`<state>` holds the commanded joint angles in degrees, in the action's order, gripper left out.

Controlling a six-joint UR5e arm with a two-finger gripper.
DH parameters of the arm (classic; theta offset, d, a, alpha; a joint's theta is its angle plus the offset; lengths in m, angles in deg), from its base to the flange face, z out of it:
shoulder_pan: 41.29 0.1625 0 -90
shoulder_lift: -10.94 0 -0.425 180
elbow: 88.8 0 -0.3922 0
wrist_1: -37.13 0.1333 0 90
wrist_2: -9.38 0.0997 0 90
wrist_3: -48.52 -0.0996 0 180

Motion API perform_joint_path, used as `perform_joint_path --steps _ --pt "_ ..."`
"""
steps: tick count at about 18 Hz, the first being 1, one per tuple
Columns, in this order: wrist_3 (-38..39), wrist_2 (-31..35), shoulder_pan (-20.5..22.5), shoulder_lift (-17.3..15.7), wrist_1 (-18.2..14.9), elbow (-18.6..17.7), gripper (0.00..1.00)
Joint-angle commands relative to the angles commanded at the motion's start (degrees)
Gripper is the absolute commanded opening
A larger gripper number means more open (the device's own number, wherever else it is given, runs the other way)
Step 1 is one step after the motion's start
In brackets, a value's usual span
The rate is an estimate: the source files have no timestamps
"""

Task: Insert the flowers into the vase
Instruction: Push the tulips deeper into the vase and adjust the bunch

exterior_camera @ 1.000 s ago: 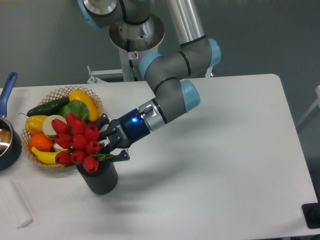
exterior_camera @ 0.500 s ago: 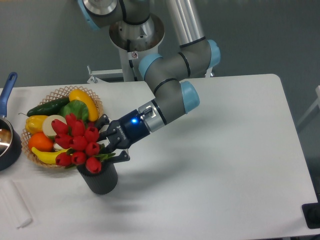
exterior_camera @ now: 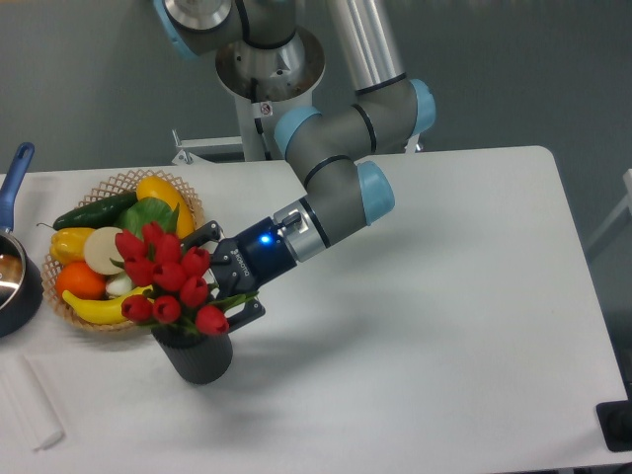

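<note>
One bunch of red tulip flowers (exterior_camera: 168,279), let go by the opening black two-finger gripper (exterior_camera: 229,281), has tipped rightward, more upright, stems in the short matte black ribbed vase (exterior_camera: 200,355); insertion looks nearly complete.

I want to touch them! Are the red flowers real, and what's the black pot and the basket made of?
The flowers look fake, probably plastic: the buds are smooth, shiny and all alike. The vase looks dull black, maybe plastic or ceramic; I can't tell which. The basket looks like woven wicker, with an open lattice rim.
</note>
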<state>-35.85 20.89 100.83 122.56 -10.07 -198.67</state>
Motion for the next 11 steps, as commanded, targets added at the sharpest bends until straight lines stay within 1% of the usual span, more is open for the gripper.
perform_joint_path --steps 1,4,5,8,9,11 --pt "0.0 -0.09 0.0 -0.09 0.0 0.0 1.0" --pt "0.0 0.0 0.09 -0.35 0.0 -0.09 1.0" --pt "-0.09 1.22 0.09 -0.53 0.09 0.0 1.0" --pt "-0.79 10.78 0.0 -1.93 0.35 0.18 1.0" --pt "-0.7 12.46 0.0 -2.37 0.79 0.18 1.0" --pt "-0.35 13.01 0.09 -2.98 0.97 0.26 1.0"
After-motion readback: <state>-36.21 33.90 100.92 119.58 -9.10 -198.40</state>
